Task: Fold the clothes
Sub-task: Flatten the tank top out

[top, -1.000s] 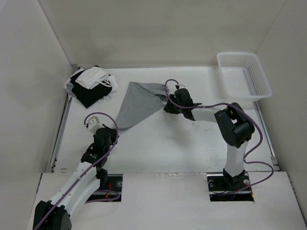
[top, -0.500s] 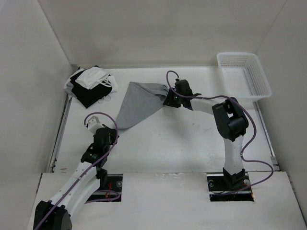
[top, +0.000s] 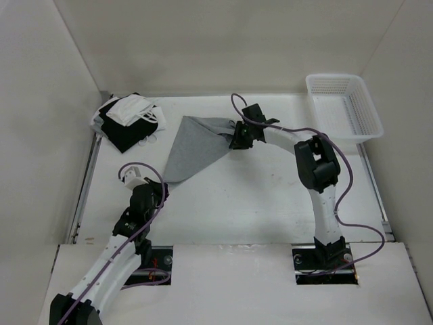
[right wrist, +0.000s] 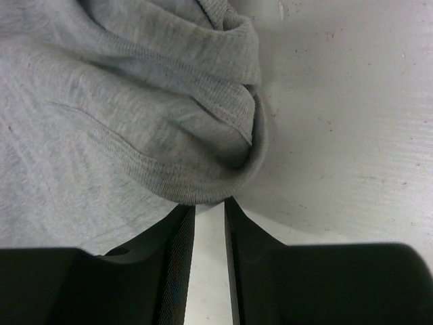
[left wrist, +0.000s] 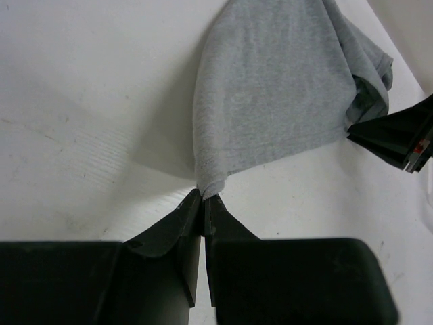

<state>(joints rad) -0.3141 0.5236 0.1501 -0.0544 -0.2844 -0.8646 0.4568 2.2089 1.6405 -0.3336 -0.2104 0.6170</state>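
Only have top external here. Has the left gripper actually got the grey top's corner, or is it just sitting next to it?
Observer: It has it. The left wrist view shows the left gripper shut on the pointed near corner of the grey top.
Operator: Right gripper holding fabric too?
Observer: No. In the right wrist view the right gripper has its jaws narrowly apart, and the top's rolled hem lies just past the fingertips, not between them.
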